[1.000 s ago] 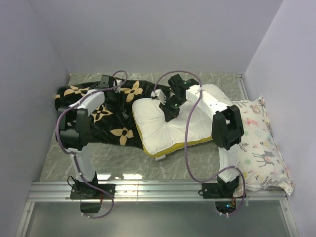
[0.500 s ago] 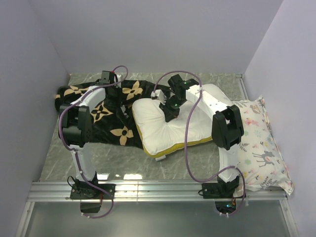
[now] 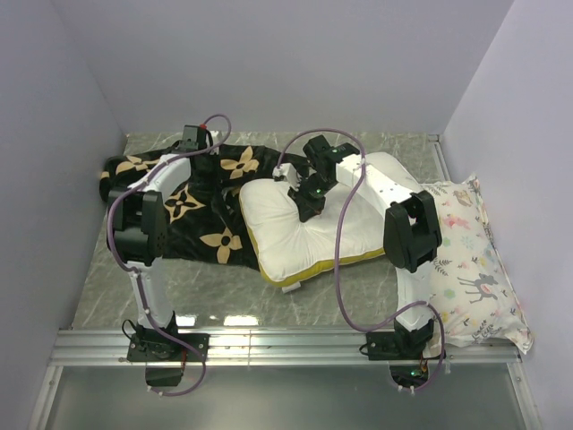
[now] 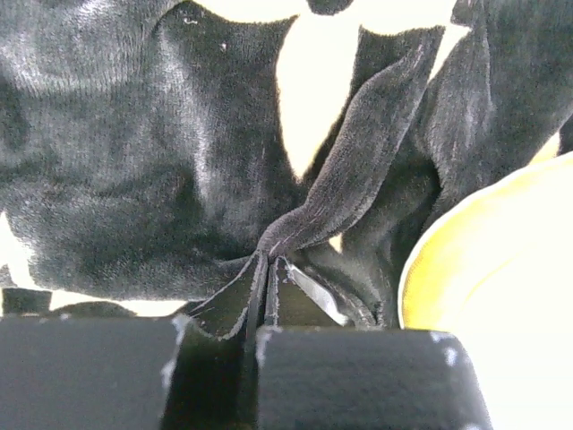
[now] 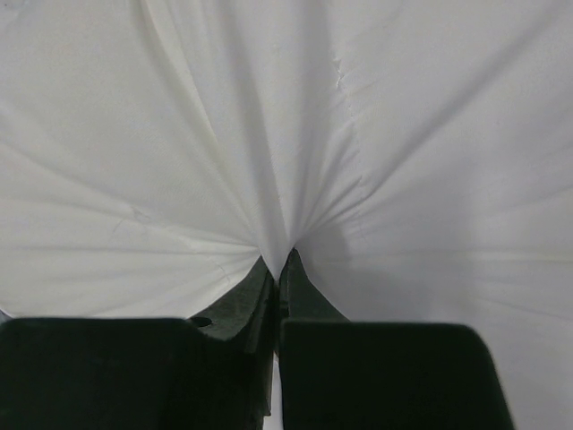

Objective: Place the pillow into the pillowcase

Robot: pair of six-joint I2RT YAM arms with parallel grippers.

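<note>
Pillow: the plump white rectangular pillow [image 3: 304,237] with a yellow band along its edge lies mid-surface, its left end against the pillowcase.
Pillowcase: the soft black plush pillowcase [image 3: 206,210] printed with tan flowers lies rumpled at far left; I cannot tell whether any of the pillow is inside it.
Right gripper: the right gripper [image 5: 277,260] is closed, pinching a gathered fold of the pillow's white cover.
Left gripper: the left gripper [image 4: 267,260] is closed on a ridge of black plush, with the yellow band just to its right.
Right arm: elbow raised at right, forearm reaching far-left, wrist tipped down onto the pillow's middle.
Left arm: elbow raised at left, forearm stretched to the pillowcase's far edge.
Surface: green marbled surface [image 3: 215,287].
Right edge: a white pillow printed with pastel deer [image 3: 470,269] lies beside the right arm.
</note>
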